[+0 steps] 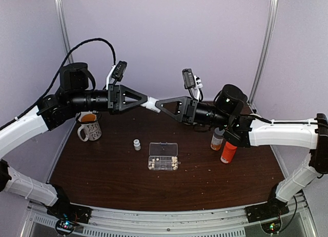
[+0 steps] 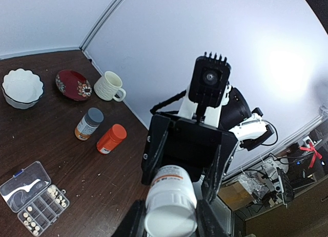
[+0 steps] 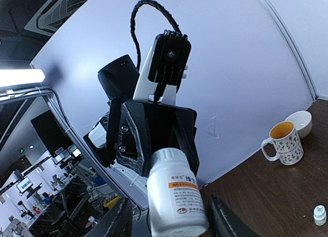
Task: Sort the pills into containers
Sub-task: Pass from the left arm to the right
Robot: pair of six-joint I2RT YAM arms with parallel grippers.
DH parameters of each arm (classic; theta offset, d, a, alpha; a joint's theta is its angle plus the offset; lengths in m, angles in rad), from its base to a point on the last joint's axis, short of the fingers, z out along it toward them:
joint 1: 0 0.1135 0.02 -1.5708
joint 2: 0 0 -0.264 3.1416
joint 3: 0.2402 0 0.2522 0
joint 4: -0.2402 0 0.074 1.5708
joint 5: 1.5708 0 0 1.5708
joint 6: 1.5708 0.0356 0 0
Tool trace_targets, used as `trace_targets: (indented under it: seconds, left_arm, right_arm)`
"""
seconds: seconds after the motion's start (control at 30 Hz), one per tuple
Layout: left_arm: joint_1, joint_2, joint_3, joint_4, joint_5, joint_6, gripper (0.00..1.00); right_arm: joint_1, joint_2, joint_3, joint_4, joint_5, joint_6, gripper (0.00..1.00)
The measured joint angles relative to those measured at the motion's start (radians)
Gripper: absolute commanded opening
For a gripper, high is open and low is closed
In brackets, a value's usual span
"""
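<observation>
Seen from above, the left tool point(image 1: 146, 100) and right tool point(image 1: 160, 104) meet in mid-air over the tabletop point(image 1: 102, 165) with a white bottle point(image 1: 152, 103) between them. That is probably so one can steady it while the other twists. The pills point(image 1: 175, 163) lie in the pill box point(image 1: 163, 149) below. The left wrist view shows the left tool point(image 2: 171, 224) clamped on what looks like the bottle's ribbed cap end. In the right wrist view, the right tool point(image 3: 174, 221) has its jaws apart around the labelled body, a gap showing on one side, not yet gripping.
</observation>
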Motion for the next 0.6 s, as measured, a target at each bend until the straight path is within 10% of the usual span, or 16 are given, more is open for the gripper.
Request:
trace_targets:
  seconds: [0.6]
  left_arm:
    - [-0.005, -0.013, -0.011, 0.026, 0.004, -0.01, 0.0]
  right_arm:
    - [0.003, 0.0, -0.006, 0.025, -0.012, -0.006, 0.44]
